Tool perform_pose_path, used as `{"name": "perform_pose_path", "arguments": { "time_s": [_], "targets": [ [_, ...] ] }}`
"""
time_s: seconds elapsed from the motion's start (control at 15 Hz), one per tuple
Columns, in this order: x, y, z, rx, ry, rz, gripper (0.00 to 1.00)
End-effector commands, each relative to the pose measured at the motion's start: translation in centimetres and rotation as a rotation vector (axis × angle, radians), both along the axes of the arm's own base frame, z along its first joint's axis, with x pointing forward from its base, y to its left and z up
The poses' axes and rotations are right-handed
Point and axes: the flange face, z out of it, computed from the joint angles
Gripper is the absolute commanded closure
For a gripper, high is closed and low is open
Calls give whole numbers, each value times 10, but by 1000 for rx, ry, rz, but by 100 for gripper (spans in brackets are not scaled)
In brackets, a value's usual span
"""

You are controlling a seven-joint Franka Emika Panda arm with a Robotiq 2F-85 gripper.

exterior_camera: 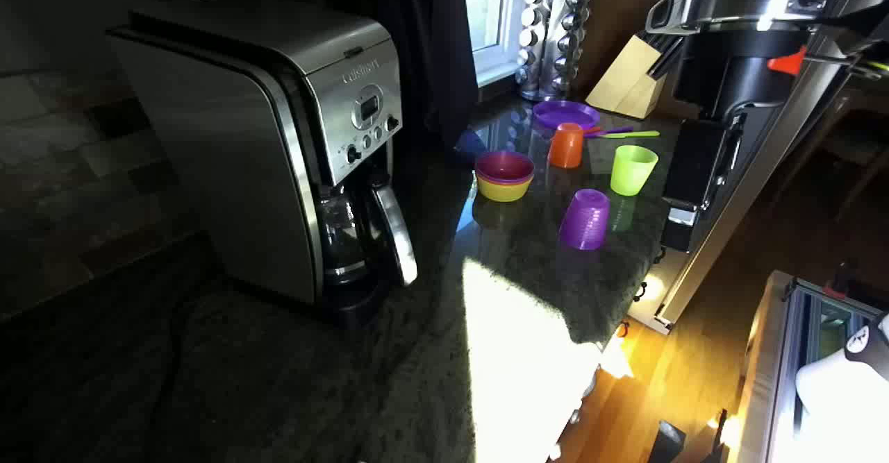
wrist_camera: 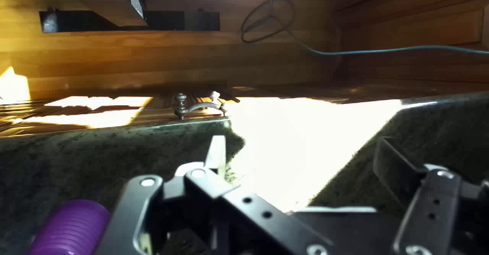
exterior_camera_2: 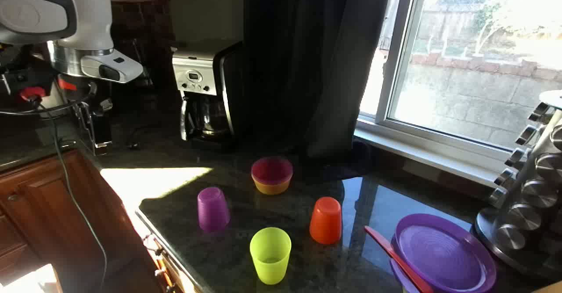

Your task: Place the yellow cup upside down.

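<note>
The yellow cup (exterior_camera: pixel 632 171) is a lime, translucent plastic cup. It stands upright, mouth up, on the dark stone counter in both exterior views (exterior_camera_2: pixel 271 260). It is out of the wrist view. My gripper (wrist_camera: pixel 301 157) is open, with its two fingers wide apart and nothing between them. In the exterior views the gripper (exterior_camera: pixel 679 230) hangs apart from the cup; it also shows near the counter's edge at the left of an exterior view (exterior_camera_2: pixel 100 147).
A purple cup (exterior_camera_2: pixel 213 209) and an orange cup (exterior_camera_2: pixel 326 220) stand upside down near the yellow cup. Stacked bowls (exterior_camera_2: pixel 272 176), purple plates (exterior_camera_2: pixel 443 253), a red knife (exterior_camera_2: pixel 395 255), a spice rack (exterior_camera_2: pixel 522 209), a knife block (exterior_camera: pixel 628 81) and a coffee maker (exterior_camera: pixel 361 102) stand around.
</note>
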Motion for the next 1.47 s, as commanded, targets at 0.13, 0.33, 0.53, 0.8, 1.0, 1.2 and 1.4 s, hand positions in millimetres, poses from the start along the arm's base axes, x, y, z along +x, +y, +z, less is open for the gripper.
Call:
{"name": "perform_pose_path", "arguments": {
  "time_s": [0.13, 0.33, 0.53, 0.8, 1.0, 1.2, 1.4],
  "targets": [
    [0, 0, 0, 0, 1, 0, 0],
    [0, 0, 0, 0, 1, 0, 0],
    [13, -13, 0, 24, 0, -108, 0],
    [27, -70, 7, 73, 16, -304, 0],
    [34, -125, 11, 98, 12, -461, 0],
    [45, -177, 9, 121, 5, -627, 0],
    [46, -189, 9, 128, -8, -643, 0]
  ]
}}
